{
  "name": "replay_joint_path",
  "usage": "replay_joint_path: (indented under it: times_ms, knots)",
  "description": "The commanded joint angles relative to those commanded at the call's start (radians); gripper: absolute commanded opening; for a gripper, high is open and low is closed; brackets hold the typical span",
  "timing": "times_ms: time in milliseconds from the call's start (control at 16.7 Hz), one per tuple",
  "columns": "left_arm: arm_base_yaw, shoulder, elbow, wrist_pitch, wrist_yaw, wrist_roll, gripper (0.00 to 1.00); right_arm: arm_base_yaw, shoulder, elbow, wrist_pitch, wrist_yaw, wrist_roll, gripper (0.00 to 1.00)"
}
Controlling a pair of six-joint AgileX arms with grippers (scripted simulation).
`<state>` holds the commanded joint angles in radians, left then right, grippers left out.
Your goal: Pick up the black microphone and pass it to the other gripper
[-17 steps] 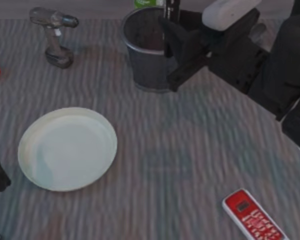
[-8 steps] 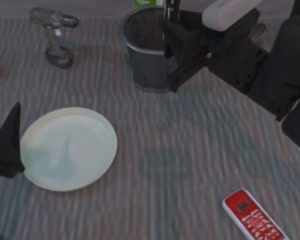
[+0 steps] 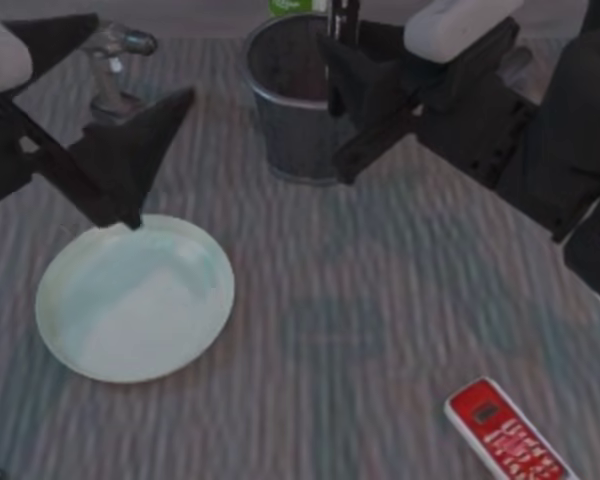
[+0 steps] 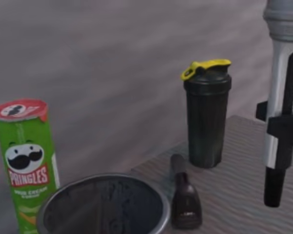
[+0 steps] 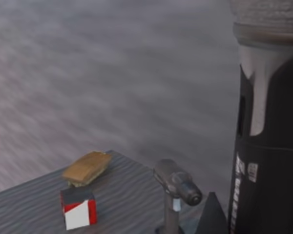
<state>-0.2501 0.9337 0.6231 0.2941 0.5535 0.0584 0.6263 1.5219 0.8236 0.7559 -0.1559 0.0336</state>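
Change since earlier frame: the left tool (image 3: 120, 130) has come in from the left edge of the top view and now stands over the far rim of the white plate (image 3: 135, 298), partly covering the grey drill (image 3: 115, 75). The right tool (image 3: 365, 110) has not shifted.
Left tool state: broad pointed fingers spread wide apart, nothing between them.
Right tool state: closed on the black microphone (image 4: 279, 97), held beside the right rim of the dark bin (image 3: 295, 95).
Black microphone position: upright in the right tool, silver mesh head uppermost, lifted clear of the surface (image 3: 380, 300); in the left wrist view it hangs to the side of the bin, apart from the shaker bottle (image 4: 207, 114).
Behind the bin: green Pringles can (image 4: 27, 161), black flashlight (image 4: 184, 197) lying flat, black shaker bottle with yellow cap.
Far-left corner, well away from the bin: red-and-white cube (image 5: 78, 208) and a brown block (image 5: 87, 167), near the surface edge.
Near-right edge: red phone (image 3: 505, 432), well apart from the bin.
Open room: a bare stretch of surface lies between plate, bin and phone; the two tools are well apart, with the bin between them.
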Motion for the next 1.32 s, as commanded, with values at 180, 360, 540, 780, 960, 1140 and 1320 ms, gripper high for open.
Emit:
replay_joint_path:
  times_ms: [180,360,540,780,960,1140,1320]
  knots:
    - [-0.044,0.18,0.111,0.052,0.099,0.01,1.0,0.0,0.0,0.0,0.0,0.0,0.0,0.0]
    - [-0.069,0.274,0.171,0.079,0.154,0.015,1.0,0.0,0.0,0.0,0.0,0.0,0.0,0.0]
    - [-0.073,0.285,0.178,0.083,0.16,0.016,1.0,0.0,0.0,0.0,0.0,0.0,0.0,0.0]
    - [-0.079,0.298,0.188,0.086,0.15,0.015,1.0,0.0,0.0,0.0,0.0,0.0,0.0,0.0]
    - [-0.135,0.395,0.264,0.111,0.1,0.013,1.0,0.0,0.0,0.0,0.0,0.0,0.0,0.0]
    - [-0.208,0.522,0.359,0.142,0.028,0.011,1.0,0.0,0.0,0.0,0.0,0.0,0.0,0.0]
    - [-0.264,0.609,0.427,0.163,-0.026,0.009,1.0,0.0,0.0,0.0,0.0,0.0,0.0,0.0]
